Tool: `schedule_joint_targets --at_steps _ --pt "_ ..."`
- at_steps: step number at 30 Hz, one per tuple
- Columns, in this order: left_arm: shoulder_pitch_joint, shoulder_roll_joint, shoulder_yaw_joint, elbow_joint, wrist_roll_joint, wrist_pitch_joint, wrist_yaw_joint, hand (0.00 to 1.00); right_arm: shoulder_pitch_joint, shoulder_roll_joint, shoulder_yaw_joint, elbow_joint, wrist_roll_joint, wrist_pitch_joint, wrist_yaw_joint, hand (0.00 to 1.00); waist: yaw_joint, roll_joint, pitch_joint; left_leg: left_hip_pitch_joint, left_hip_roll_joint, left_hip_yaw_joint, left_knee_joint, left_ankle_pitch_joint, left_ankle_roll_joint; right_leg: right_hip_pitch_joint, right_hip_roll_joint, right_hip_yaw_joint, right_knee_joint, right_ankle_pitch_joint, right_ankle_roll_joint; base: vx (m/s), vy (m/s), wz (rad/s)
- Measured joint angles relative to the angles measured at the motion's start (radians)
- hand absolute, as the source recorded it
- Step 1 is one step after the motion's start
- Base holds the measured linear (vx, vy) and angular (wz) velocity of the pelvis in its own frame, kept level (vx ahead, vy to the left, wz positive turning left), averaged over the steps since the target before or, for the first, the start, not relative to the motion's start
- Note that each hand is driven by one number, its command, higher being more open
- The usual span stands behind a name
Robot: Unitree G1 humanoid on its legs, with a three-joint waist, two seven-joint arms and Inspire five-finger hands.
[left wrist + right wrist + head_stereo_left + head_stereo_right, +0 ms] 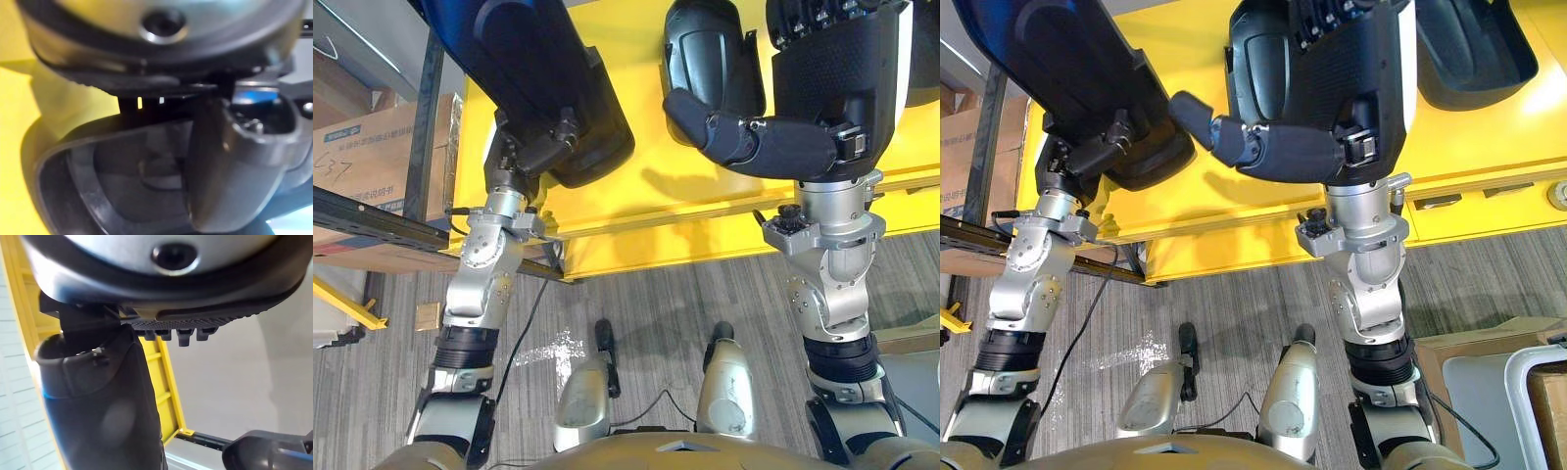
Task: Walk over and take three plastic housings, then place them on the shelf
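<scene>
left eye view: the left robot hand [530, 149] comes up from the lower left and is clamped on the near edge of a black plastic housing [548, 69], which fills the upper left, over a yellow surface [636, 206]. a second plastic housing [705, 59] lies on the yellow surface at top centre. the right robot hand [832, 88] hangs in the upper right with its palm to the camera. its thumb stretches left under the second housing, its fingers run straight up off the frame, and it grips nothing. a cardboard box [372, 162] sits at the left edge and grey carpet floor [656, 304] lies below.

right eye view: a third plastic housing [1474, 44] lies hollow side up on the yellow surface in the upper right, apart from the right robot hand [1351, 78].

left wrist view: the thumb [230, 161] presses over the rim of the held housing [54, 166], whose hollow inside shows.

right wrist view: the thumb [102, 406] stands straight, with a yellow frame [166, 382] behind and nothing in the palm.
</scene>
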Motion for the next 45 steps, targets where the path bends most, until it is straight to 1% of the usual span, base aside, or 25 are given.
schedule_joint_targets --at_steps 2,4,7,9,11,13,16,21,25,28,29,34,36,37,39,45 --pt "-0.014 0.023 0.007 0.019 0.000 0.010 -0.003 0.00 0.000 -0.005 0.014 0.000 0.006 0.001 0.014 1.00 -0.007 0.001 0.000 0.002 -0.001 0.003 -0.005 0.002 0.003 0.000 -0.001 0.001 -0.002 0.000 0.000 0.00 0.000 0.00" --pt "-0.030 0.050 0.007 0.039 0.001 0.027 -0.013 0.00 0.001 -0.005 0.018 -0.001 0.027 0.009 0.024 1.00 -0.007 0.003 -0.002 0.006 -0.003 0.014 -0.016 0.010 0.011 0.001 -0.002 0.000 -0.003 0.003 0.000 0.00 0.000 0.00" --pt "-0.035 0.074 0.023 0.061 0.013 0.036 -0.023 0.00 0.001 -0.009 0.020 -0.001 0.033 0.021 0.028 1.00 -0.008 0.008 -0.005 0.009 -0.003 0.022 -0.025 0.018 0.016 0.004 -0.002 -0.004 -0.005 0.007 -0.001 0.02 -0.011 0.04" --pt "-0.048 0.087 0.047 0.087 0.050 0.042 -0.023 0.00 0.001 -0.015 0.029 -0.006 0.035 0.023 0.028 1.00 -0.010 0.013 -0.008 0.011 -0.003 0.023 -0.037 0.029 0.014 0.004 -0.002 -0.010 -0.005 0.011 0.005 0.02 -0.018 0.07" --pt "-0.063 0.109 0.059 0.120 0.076 0.047 -0.024 0.00 0.003 -0.027 0.045 -0.029 0.041 0.039 0.028 1.00 -0.010 0.020 -0.012 0.016 -0.002 0.029 -0.054 0.039 0.014 0.005 -0.002 -0.015 -0.006 0.012 0.005 0.00 -0.017 0.06" --pt "-0.084 0.130 0.081 0.156 0.132 0.066 -0.028 0.00 0.004 -0.032 0.064 -0.047 0.042 0.043 0.032 1.00 -0.011 0.025 -0.015 0.026 -0.003 0.031 -0.067 0.045 0.014 0.012 -0.002 -0.019 -0.014 0.012 0.006 0.00 -0.004 0.02" --pt "-0.112 0.146 0.083 0.192 0.188 0.087 -0.044 0.00 0.006 -0.033 0.071 -0.071 0.043 0.048 0.032 1.00 -0.011 0.031 -0.020 0.025 -0.005 0.032 -0.068 0.046 0.015 0.019 -0.003 -0.021 -0.025 0.010 0.010 -0.02 0.004 0.03" --pt "-0.159 0.156 0.081 0.235 0.235 0.103 -0.081 0.00 0.023 -0.034 0.075 -0.075 0.056 0.050 0.039 1.00 -0.011 0.032 -0.023 0.020 -0.010 0.038 -0.068 0.047 0.017 0.019 -0.003 -0.008 -0.036 0.011 0.014 0.00 0.002 0.01" --pt "-0.191 0.171 0.060 0.254 0.241 0.114 -0.105 0.00 0.027 -0.035 0.076 -0.075 0.064 0.059 0.043 1.00 -0.012 0.039 -0.031 0.006 -0.011 0.038 -0.067 0.048 0.018 0.019 -0.002 -0.009 -0.049 0.019 0.022 0.01 0.006 0.07" --pt "-0.206 0.171 0.058 0.267 0.240 0.126 -0.117 0.00 0.026 -0.034 0.079 -0.075 0.064 0.059 0.043 1.00 -0.010 0.039 -0.035 0.001 -0.010 0.039 -0.068 0.048 0.018 0.019 0.002 -0.008 -0.060 0.033 0.023 0.00 0.000 0.00" --pt "-0.216 0.171 0.057 0.273 0.240 0.132 -0.118 1.00 0.025 -0.032 0.079 -0.075 0.065 0.059 0.042 1.00 -0.009 0.038 -0.035 -0.001 -0.009 0.039 -0.068 0.048 0.018 0.018 0.003 -0.009 -0.060 0.033 0.024 0.00 0.000 0.00" --pt "-0.242 0.174 0.035 0.283 0.236 0.165 -0.104 1.00 0.021 -0.015 0.084 -0.075 0.064 0.059 0.036 1.00 -0.009 0.033 -0.038 -0.017 -0.003 0.035 -0.068 0.048 0.017 0.010 0.008 -0.016 -0.066 0.041 0.027 0.01 -0.015 0.02" --pt "-0.242 0.177 0.007 0.303 0.237 0.195 -0.096 1.00 0.018 -0.005 0.083 -0.075 0.063 0.059 0.032 1.00 -0.010 0.032 -0.038 -0.027 -0.003 0.034 -0.067 0.049 0.017 0.004 0.009 -0.017 -0.067 0.047 0.029 0.02 -0.022 0.04" --pt "-0.244 0.165 0.011 0.306 0.234 0.190 -0.070 1.00 0.017 0.006 0.082 -0.075 0.063 0.059 0.026 1.00 -0.011 0.027 -0.035 -0.031 -0.003 0.031 -0.068 0.051 0.015 0.002 0.009 -0.018 -0.069 0.050 0.031 0.02 -0.021 0.07" --pt "-0.269 0.171 -0.002 0.314 0.238 0.202 -0.060 1.00 0.014 0.010 0.083 -0.075 0.063 0.062 0.015 1.00 -0.009 0.019 -0.038 -0.030 -0.002 0.027 -0.072 0.052 0.014 0.004 0.010 -0.020 -0.069 0.051 0.032 0.01 -0.012 0.03" --pt "-0.277 0.171 -0.001 0.312 0.238 0.202 -0.058 1.00 0.002 0.021 0.074 -0.075 0.063 0.061 0.009 1.00 -0.012 0.001 -0.031 -0.027 -0.001 0.020 -0.086 0.060 0.011 0.009 0.012 -0.028 -0.075 0.052 0.032 0.01 -0.025 0.03"
